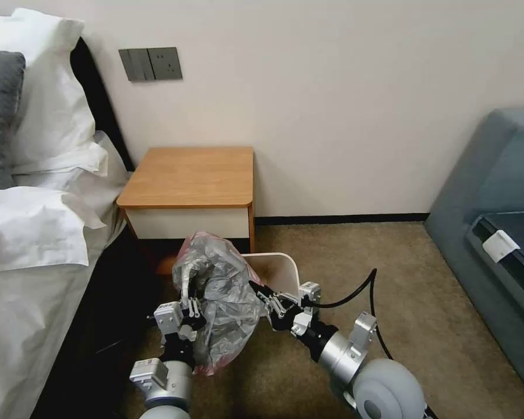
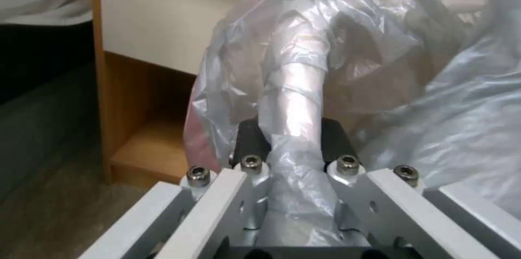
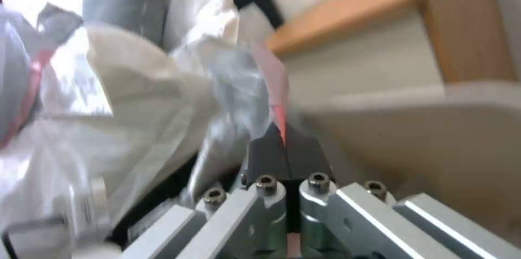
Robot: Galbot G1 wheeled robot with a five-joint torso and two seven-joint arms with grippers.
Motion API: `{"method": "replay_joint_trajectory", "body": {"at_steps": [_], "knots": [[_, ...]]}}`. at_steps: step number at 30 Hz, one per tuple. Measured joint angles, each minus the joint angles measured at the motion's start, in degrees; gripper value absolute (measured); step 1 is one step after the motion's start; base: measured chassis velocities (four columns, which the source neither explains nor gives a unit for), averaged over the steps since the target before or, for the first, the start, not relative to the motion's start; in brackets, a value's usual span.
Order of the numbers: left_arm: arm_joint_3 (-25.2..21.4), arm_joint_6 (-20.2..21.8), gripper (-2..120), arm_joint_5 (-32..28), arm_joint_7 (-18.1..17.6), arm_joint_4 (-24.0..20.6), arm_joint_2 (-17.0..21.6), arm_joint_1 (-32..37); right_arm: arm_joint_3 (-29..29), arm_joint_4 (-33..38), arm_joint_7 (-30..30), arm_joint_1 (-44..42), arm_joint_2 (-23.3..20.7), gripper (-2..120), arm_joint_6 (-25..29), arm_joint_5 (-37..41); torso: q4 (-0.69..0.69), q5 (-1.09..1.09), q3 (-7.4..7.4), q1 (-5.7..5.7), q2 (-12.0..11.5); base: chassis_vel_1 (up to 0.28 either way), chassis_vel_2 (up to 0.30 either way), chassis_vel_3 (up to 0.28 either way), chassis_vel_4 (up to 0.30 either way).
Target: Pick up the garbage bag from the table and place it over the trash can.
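bag: the thin, crinkly, translucent grey plastic garbage bag with a pinkish edge (image 1: 224,297) is held off the carpet between the two end effectors, bunched and billowed, just in front of the small orange-brown wooden worktop with a white drawer front (image 1: 189,177).
worktop: its top is seen bare, so the pick-up is judged as done.
left end effector: the left end effector (image 1: 187,307) is seen pinching a twisted rope of the film; in the left wrist view the black pads (image 2: 250,139) are pressed onto a gathered strand that runs up and away from them.
right end effector: the right end effector (image 1: 262,294) is seen pressed together on the bag's pink edge; in the right wrist view the dark fingertips (image 3: 287,155) are closed with a sliver of pink film caught between them.
can: the small rectangular pale beige-green plastic trash can with a rolled rim (image 1: 288,270) stands just beyond the right end effector, its near side hidden behind the bag; only its far corner is uncovered.
done: bag lifted, gripped on two sides, brought up to the can.
left: the mouth is not yet seen spread around the rim; it is judged that opening the bag and drawing it down over the can remains.
doubt: whether any film already touches the rim cannot be told.
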Motion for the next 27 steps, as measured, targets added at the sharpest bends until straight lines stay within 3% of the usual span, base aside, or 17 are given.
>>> {"method": "replay_joint_trajectory", "body": {"at_steps": [5, 15, 27], "knots": [[0.0, -0.5, 9, -0.2, 0.0, 0.2, 0.2, 0.4, 2.6, 1.3, 1.9, 2.8, -0.8, 0, -1.0, 2.6, 0.00, 0.00, 0.00, 0.01, 0.0, 0.000, 0.000, 0.000, 0.000], [0.4, -3.5, 9, -1.8, 1.3, -0.3, 0.4, 1.6, 4.6, -4.2, 7.8, 17.7, -4.7, 0, -7.3, 9.9, 0.01, 0.01, 0.01, 0.00, 0.0, 0.000, 0.000, 0.000, 0.000], [-1.9, -5.2, 9, -9.5, 4.0, -0.5, -0.1, 0.1, 8.8, -4.8, 13.0, 16.4, -6.3, 0, -13.8, 19.8, 0.00, 0.00, 0.00, 0.00, 0.0, 0.000, 0.000, 0.000, 0.000]]}}
